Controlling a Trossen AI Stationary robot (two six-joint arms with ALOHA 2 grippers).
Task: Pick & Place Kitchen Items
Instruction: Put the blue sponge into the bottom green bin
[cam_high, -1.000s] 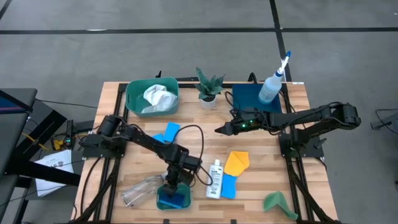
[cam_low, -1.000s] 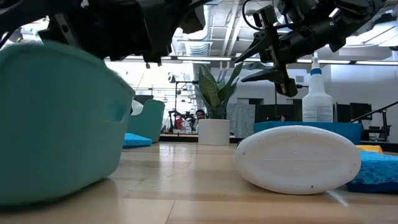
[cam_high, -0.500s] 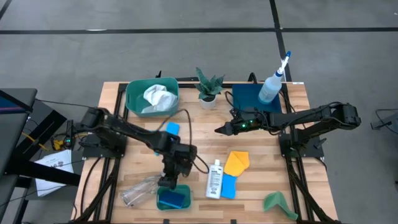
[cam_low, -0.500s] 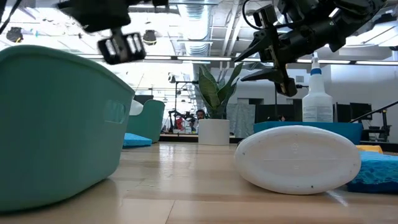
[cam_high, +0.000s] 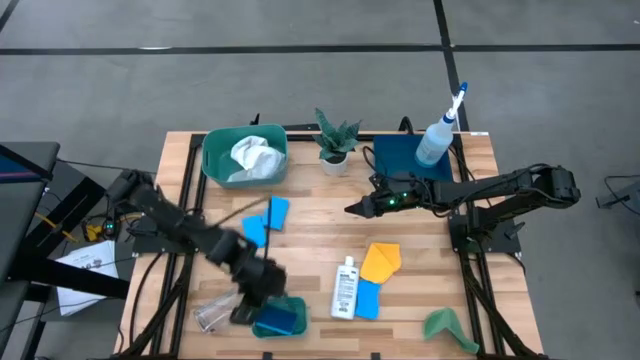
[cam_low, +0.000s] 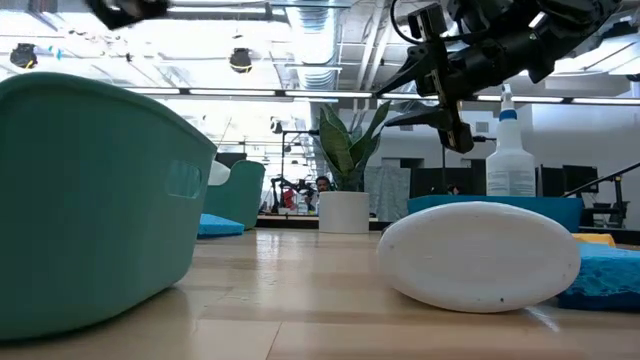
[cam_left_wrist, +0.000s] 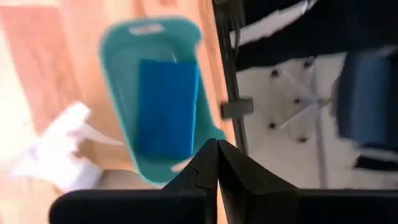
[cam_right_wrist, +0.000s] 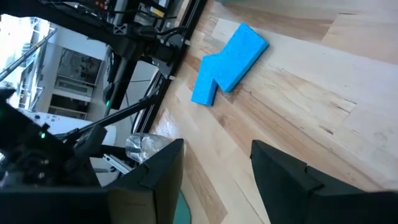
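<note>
Now, the blue sponge (cam_left_wrist: 166, 106) is lying flat inside the small green tub (cam_left_wrist: 112, 81) at the near edge of the counter (cam_high: 310, 250), so that piece is looking placed. Your left tool (cam_left_wrist: 217, 146) is hanging just above and beside that tub, clenched tight and carrying nothing.

The clear spray bottle (cam_high: 222, 303) is lying on its side just beside the tub, and I am judging it to be your nearest pick. If you are going for it, you are needing to spread the fingers first, then come down across the narrow part of the body, not the trigger end. Clear plastic is likely to be slipping, so be closing slowly. The tub wall is crowding the bottle on one side, so be approaching from the open side.

Your right tool (cam_high: 352, 209) is waiting over the middle of the counter, released, fingers apart with nothing between them.

Further out, the small white bottle (cam_high: 346, 287) is lying beside the yellow cloth (cam_high: 381, 261), with another sponge (cam_high: 368, 299) touching the cloth's near edge. The green cloth (cam_high: 446, 326) is sitting at the near right corner. Two more sponges (cam_high: 265, 220) are resting between the arms. At the back, the white cloth (cam_high: 252, 155) is filling the large green tub (cam_high: 208, 150), the potted plant (cam_high: 333, 140) is standing next to it, and the white spray bottle (cam_high: 437, 135) is standing upright on the dark blue tray (cam_high: 395, 155).
</note>
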